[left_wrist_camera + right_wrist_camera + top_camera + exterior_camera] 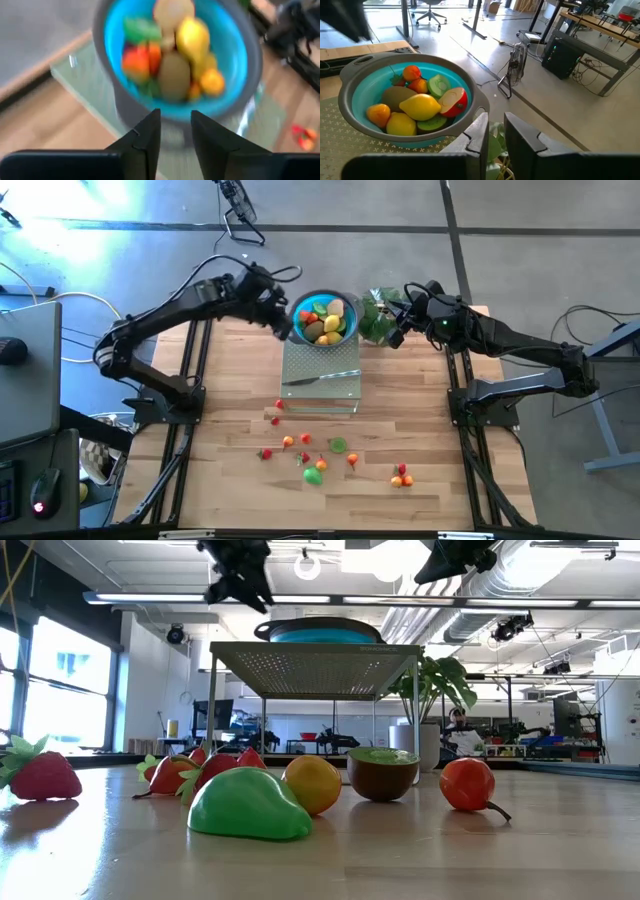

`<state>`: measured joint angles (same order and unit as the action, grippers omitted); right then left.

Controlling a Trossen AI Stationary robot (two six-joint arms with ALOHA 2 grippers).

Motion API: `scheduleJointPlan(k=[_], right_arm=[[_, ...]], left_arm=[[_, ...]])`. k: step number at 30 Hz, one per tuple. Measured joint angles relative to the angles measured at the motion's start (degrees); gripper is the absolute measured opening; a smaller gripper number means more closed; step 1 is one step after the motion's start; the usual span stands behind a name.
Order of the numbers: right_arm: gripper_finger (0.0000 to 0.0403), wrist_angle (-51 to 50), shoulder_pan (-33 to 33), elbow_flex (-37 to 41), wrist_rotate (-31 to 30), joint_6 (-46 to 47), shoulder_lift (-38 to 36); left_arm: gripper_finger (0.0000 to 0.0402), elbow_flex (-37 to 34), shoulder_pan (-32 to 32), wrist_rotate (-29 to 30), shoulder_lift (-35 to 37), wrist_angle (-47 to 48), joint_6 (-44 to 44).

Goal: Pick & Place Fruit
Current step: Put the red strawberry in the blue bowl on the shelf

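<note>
A blue bowl [323, 318] with a grey rim holds several toy fruits [420, 106] and stands on a perforated metal rack [320, 385] at the table's far middle. More fruit [313, 476] lies loose on the wood toward the near edge, and looks large in the low view [248, 805]. My left gripper [283, 325] hovers at the bowl's left rim, above it; its fingers [175, 127] stand a little apart with nothing between them. My right gripper [397, 332] waits to the right of the bowl by the leafy plant [374, 317], its fingers [496, 127] a narrow gap apart and empty.
A slim silver knife [320, 377] lies across the rack's top. The rack stands on thin legs [415, 730] with open space beneath. Black arm frames run along the table's left [185, 430] and right [470, 430] sides. A monitor and a mouse stand beyond the left edge.
</note>
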<state>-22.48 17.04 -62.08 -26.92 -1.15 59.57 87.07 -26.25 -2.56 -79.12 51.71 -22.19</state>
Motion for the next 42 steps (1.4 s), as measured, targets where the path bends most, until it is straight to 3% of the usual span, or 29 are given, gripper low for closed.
scheduleJointPlan(k=[7, 15, 26, 36, 42], right_arm=[[0.0052, 0.0, 0.0, 0.0, 0.0, 0.0, 0.0], [0.0052, 0.0, 0.0, 0.0, 0.1, 0.0, 0.0], [0.0052, 0.0, 0.0, 0.0, 0.2, -0.1, 0.0], [0.0052, -2.3, 0.0, 0.0, 3.5, 0.0, 0.0], [0.0052, -2.9, 0.0, 0.0, 4.8, 0.0, 0.0]], left_arm=[[0.0067, 0.0, 9.3, 2.9, 2.8, 11.8, -3.8], [0.0004, -1.0, 22.7, 12.7, 5.6, 10.5, -12.7], [0.0001, -1.0, 36.1, 17.9, 5.6, 12.5, -24.2], [0.0001, -1.0, 50.4, 27.9, 5.6, 17.5, -35.9], [0.0001, -7.4, 54.1, 29.0, 5.9, 13.8, -40.1]])
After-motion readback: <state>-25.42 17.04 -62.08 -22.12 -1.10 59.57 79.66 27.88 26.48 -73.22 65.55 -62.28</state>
